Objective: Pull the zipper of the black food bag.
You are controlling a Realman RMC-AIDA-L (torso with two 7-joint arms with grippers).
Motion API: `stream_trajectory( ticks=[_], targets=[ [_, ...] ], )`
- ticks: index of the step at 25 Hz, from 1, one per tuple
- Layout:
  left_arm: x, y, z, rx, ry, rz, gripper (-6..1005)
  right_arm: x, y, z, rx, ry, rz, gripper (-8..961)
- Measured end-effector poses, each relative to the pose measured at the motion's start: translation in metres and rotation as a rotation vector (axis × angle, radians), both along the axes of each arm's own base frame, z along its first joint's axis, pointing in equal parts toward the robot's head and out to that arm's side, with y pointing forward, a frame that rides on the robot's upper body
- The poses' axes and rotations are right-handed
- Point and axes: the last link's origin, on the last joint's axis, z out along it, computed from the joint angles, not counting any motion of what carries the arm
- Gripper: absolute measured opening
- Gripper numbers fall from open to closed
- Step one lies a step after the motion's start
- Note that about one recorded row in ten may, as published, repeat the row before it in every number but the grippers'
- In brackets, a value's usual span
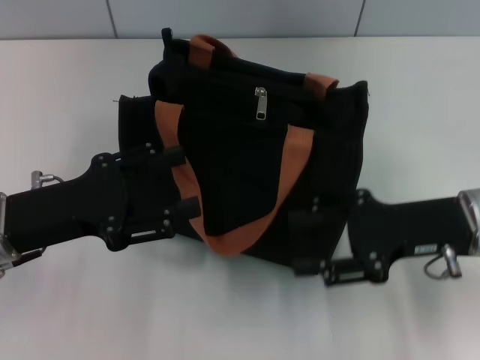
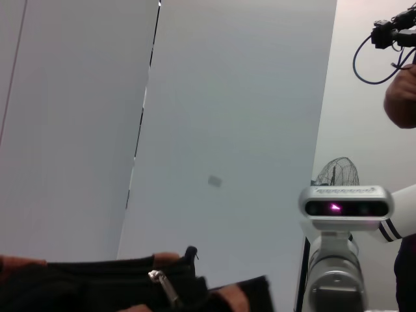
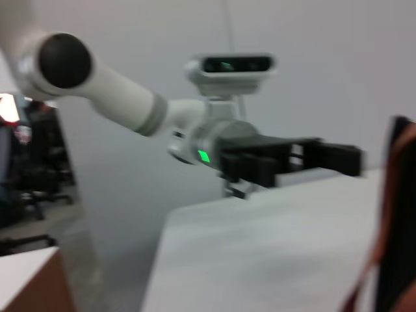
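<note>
The black food bag (image 1: 255, 142) stands on the white table (image 1: 67, 90), its zipper (image 1: 261, 103) hanging at the top front. The left gripper (image 1: 184, 180) spreads wide against the bag's left side. The right gripper (image 1: 311, 240) sits at the lower right corner; its finger state cannot be determined.

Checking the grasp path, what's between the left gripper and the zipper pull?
In the head view, only bag fabric and one orange strap separate the left gripper from the zipper.

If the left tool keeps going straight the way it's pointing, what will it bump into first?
Probably the black food bag. In the head view the left tool points sideways at the bag's side, right by an orange strap. It may already be touching; depth is unclear.
</note>
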Motion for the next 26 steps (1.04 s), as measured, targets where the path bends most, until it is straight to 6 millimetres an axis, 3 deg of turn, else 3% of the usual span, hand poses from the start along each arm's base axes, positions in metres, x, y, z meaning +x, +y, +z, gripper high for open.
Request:
stream_trajectory(
  ticks=[4, 8, 17, 20, 26],
  targets=[
    [0.000, 0.000, 0.000, -0.001, -0.003, 0.000, 783, 0.008, 0.018, 0.012, 0.117, -0.021, -0.064, 671],
    [0.001, -0.003, -0.004, -0.011, -0.012, 0.004, 783, 0.004, 0.037, 0.025, 0.222, 0.012, -0.098, 671],
    [-0.002, -0.007, -0.005, -0.023, -0.004, 0.008, 783, 0.001, 0.045, 0.030, 0.270, 0.047, -0.157, 672],
    [-0.001, -0.005, -0.003, -0.024, 0.001, 0.005, 783, 0.000, 0.040, 0.034, 0.236, 0.071, -0.166, 671],
    [-0.003, -0.003, 0.002, -0.027, 0.018, -0.002, 783, 0.011, 0.005, 0.045, 0.149, 0.123, -0.144, 671]
  ],
)
